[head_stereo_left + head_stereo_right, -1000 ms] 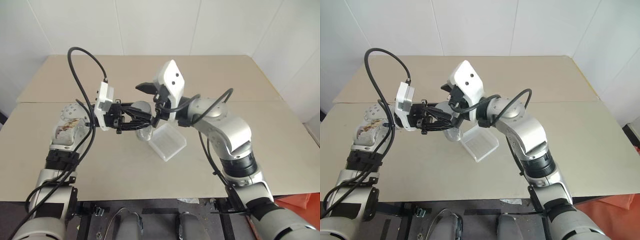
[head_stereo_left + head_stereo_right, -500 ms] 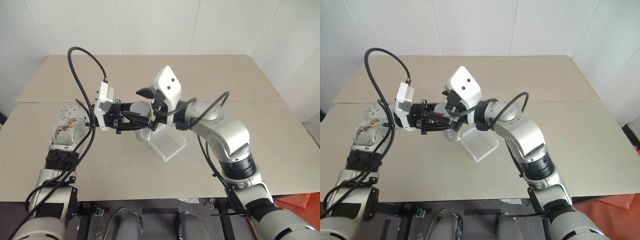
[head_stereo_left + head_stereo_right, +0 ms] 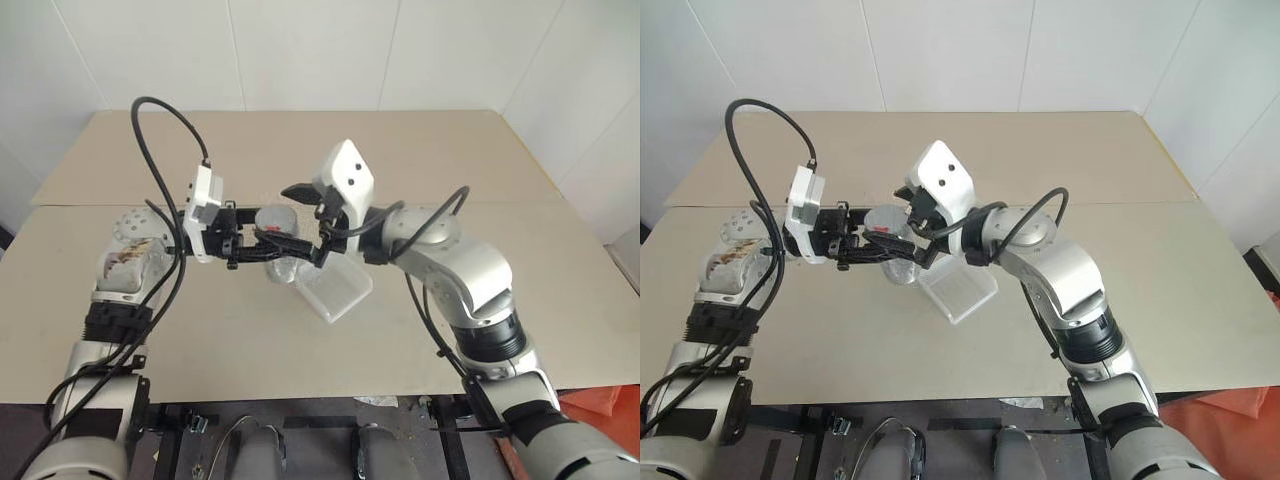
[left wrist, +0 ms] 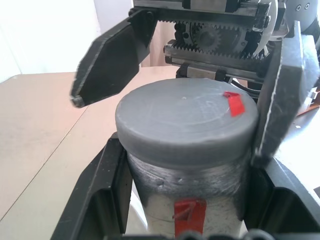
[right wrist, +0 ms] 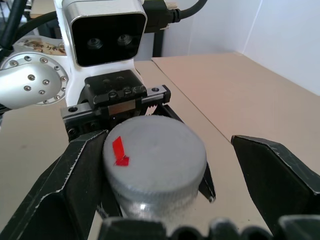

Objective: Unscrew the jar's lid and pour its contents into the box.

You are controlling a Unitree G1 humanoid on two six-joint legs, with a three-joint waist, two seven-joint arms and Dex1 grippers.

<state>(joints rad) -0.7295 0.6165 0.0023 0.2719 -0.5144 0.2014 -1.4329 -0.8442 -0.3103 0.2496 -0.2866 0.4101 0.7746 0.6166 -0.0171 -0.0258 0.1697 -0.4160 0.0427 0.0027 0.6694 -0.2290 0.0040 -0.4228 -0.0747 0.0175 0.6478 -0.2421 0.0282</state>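
Jar (image 4: pixel 187 210) clamped by the body in left end effector (image 3: pixel 290 252), held level above surface (image 3: pixel 420 160), lid (image 4: pixel 186 120) facing up. Left fingers (image 4: pixel 107 200) closed tight against both sides of jar, below lid. Lid fully seated on jar, no visible gap at the rim; red marker on lid top and second red tag on jar wall. Right end effector (image 5: pixel 165 165) spread wide around lid: one finger (image 5: pixel 75 175) close against or touching lid edge, contact not certain, other finger well apart on the opposite side. No grip on lid yet. Box (image 3: pixel 335 288) resting on surface just below and slightly to the right of jar, open side up, apparently empty. Contents not discernible through jar wall. Progress, judged from present layout: jar lifted and secured, right end effector aligned with lid; unscrewing not begun, or at least not completed. Remaining: close right fingers on lid, rotate until thread releases, withdraw lid, then tilt jar mouth over box and pour. Alignment appears off-centre, lid nearer one finger than the other; closing as positioned likely to push jar sideways in left grip. Recommended care: keep left clamp firm during rotation to prevent jar turning with lid. Box sits near enough for a short tilt once lid is off.
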